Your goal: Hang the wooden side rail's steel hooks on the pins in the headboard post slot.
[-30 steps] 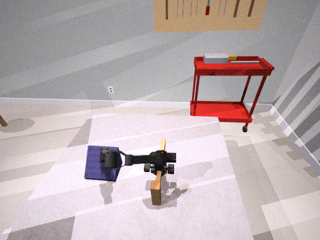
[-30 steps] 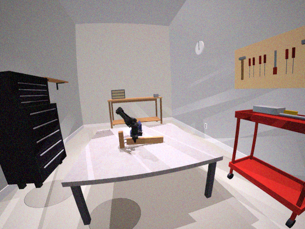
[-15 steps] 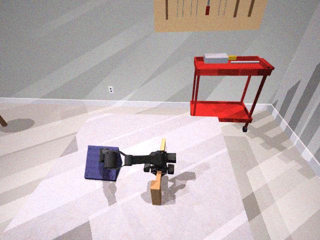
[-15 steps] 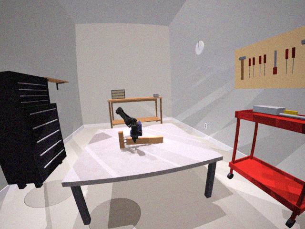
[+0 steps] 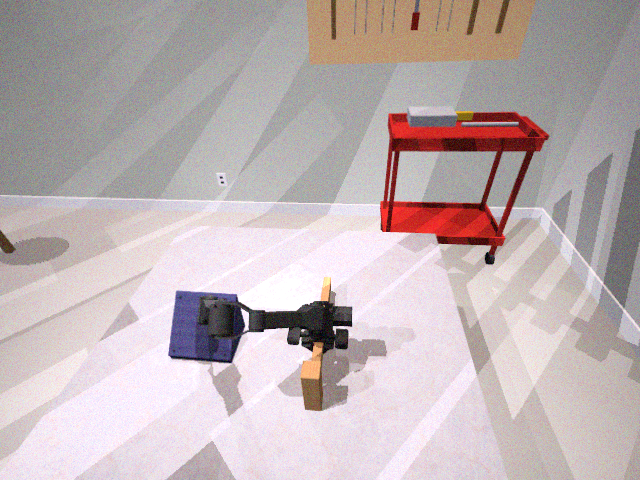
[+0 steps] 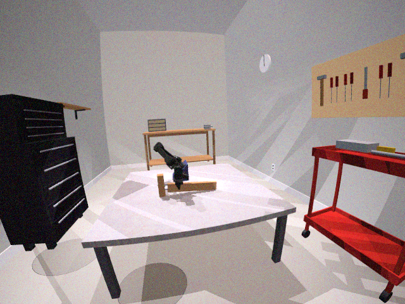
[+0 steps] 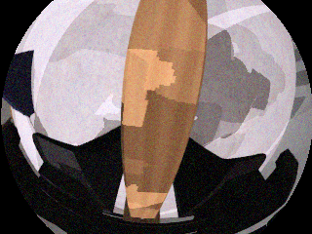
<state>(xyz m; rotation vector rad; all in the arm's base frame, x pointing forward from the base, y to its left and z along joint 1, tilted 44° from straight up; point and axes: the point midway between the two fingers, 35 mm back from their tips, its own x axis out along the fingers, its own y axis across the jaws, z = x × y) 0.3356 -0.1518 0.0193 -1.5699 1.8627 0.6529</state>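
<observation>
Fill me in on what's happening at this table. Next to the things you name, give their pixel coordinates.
A black robot arm has its claw (image 5: 317, 343) (image 6: 178, 187) (image 7: 150, 128) shut on a wooden rail (image 5: 326, 290) (image 6: 199, 186) (image 7: 158, 112), lined up with a short upright post (image 5: 312, 384) (image 6: 161, 185). The job is to hang the rail on that post. A small gap shows between rail and post, with something pale in it; whether the hooks sit on the pins can't be made out. The claw hasn't let go.

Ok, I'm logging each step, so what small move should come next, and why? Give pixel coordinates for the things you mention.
Probably ease the wooden side rail (image 5: 317, 351) (image 6: 196, 186) (image 7: 161, 107) toward the headboard post (image 5: 312, 384) (image 6: 161, 185): the gripper (image 5: 316, 343) (image 6: 178, 186) (image 7: 150, 128) grips it, and a narrow gap with hook metal shows at the post. Whether the hooks meet the pins, I can't tell.
</observation>
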